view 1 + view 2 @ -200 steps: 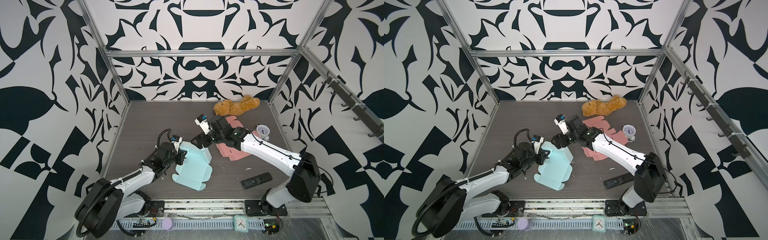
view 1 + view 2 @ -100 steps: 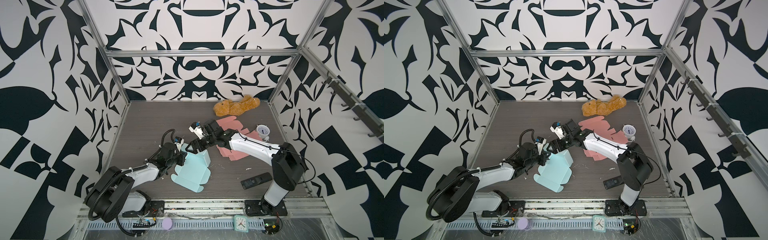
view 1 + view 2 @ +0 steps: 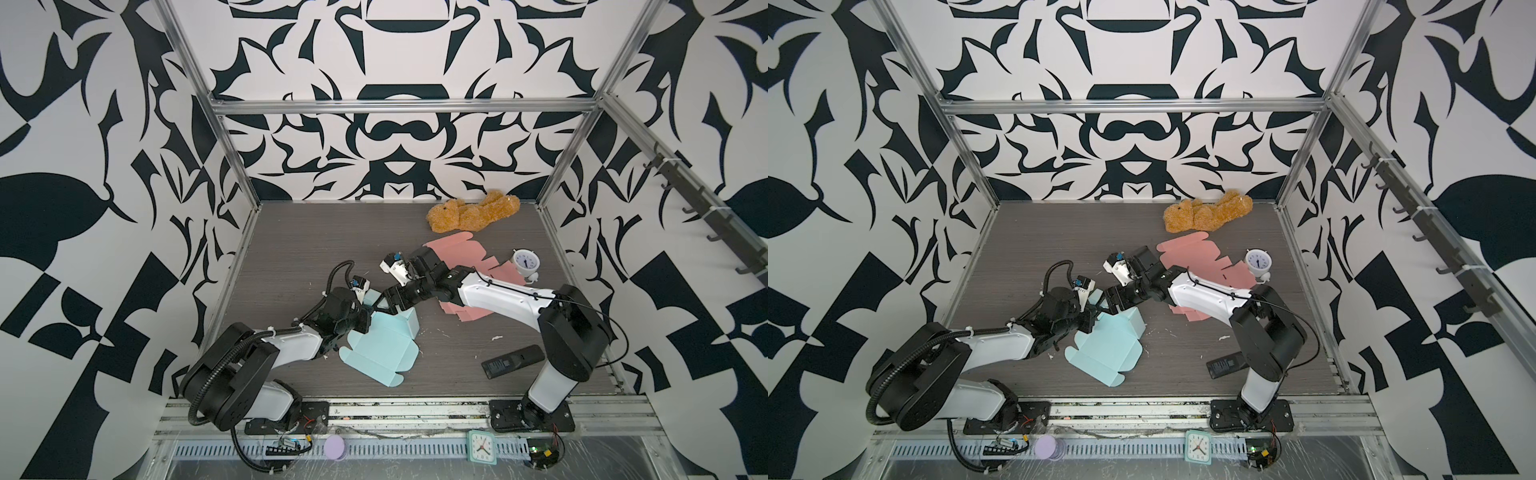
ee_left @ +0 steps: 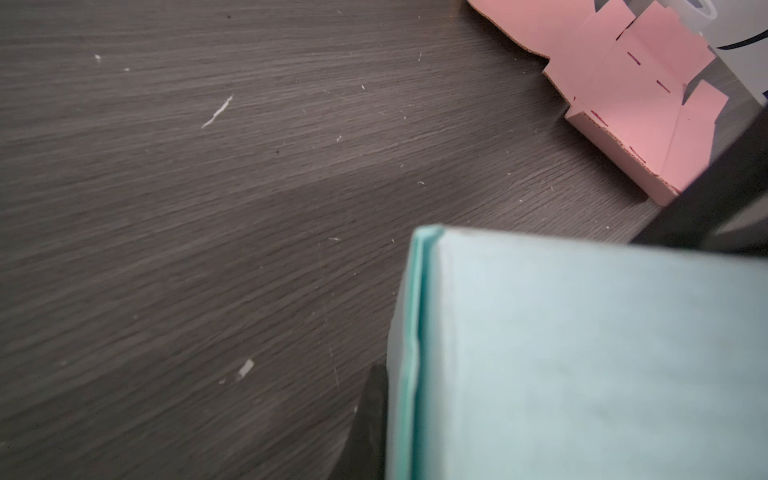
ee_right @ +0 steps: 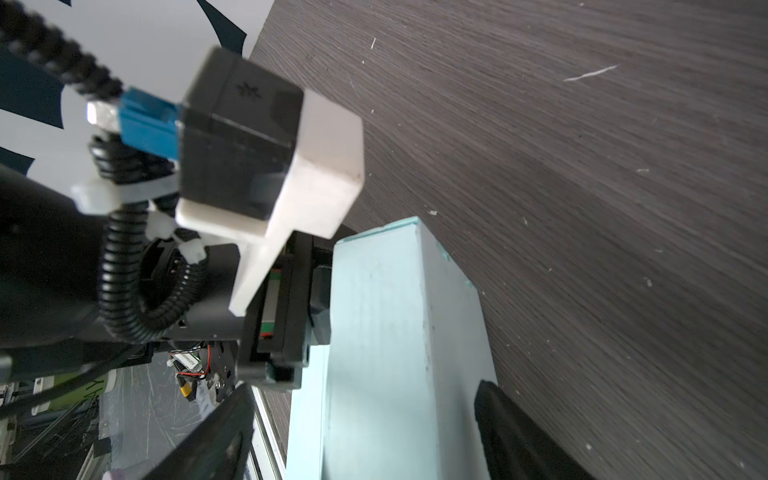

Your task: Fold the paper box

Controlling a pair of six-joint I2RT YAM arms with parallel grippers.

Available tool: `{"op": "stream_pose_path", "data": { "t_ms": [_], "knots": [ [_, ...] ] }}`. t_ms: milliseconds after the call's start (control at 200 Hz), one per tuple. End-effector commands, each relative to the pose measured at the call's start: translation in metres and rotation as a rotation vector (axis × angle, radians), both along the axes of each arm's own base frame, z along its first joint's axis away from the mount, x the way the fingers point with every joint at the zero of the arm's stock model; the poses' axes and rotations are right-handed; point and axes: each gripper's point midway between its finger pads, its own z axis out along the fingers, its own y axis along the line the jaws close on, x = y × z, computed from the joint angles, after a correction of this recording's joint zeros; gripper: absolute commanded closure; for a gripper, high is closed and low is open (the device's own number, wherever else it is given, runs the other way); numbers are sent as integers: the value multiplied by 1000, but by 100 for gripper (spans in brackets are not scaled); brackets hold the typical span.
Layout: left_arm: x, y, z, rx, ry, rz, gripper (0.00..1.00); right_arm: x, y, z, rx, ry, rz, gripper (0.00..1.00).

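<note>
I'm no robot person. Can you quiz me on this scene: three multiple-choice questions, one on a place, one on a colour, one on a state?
1. The teddy bear lies: A) at the back of the table; B) at its front edge; C) in a gripper.
2. The paper box in the left gripper is: A) pink; B) light blue; C) white.
3. The right gripper is: A) shut on the bear; B) open, astride the box's raised wall; C) shut, empty.
Key: A, both top views show it there; B, its card is light blue; B, a finger shows on each side.
</note>
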Motion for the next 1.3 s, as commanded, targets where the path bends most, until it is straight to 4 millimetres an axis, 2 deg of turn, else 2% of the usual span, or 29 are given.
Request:
{"op": "stream_pose_path", "data": {
  "t_ms": [0,275,610,1045,1295],
  "knots": [
    [15,8,-2,12,-7,86,92,-16,-3,2,12,55,16,16],
    [15,7,-3,9,-7,81,85,-7,-16,-8,-77,0,-32,17],
    [11,6,-6,9,-2,74,78,3,-32,-9,-178,-77,-69,17],
    [5,6,-8,5,10,74,70,10,-37,-12,-220,-110,-89,17],
    [-2,7,-9,1,19,77,67,12,-34,-13,-206,-110,-91,22]
  ]
}}
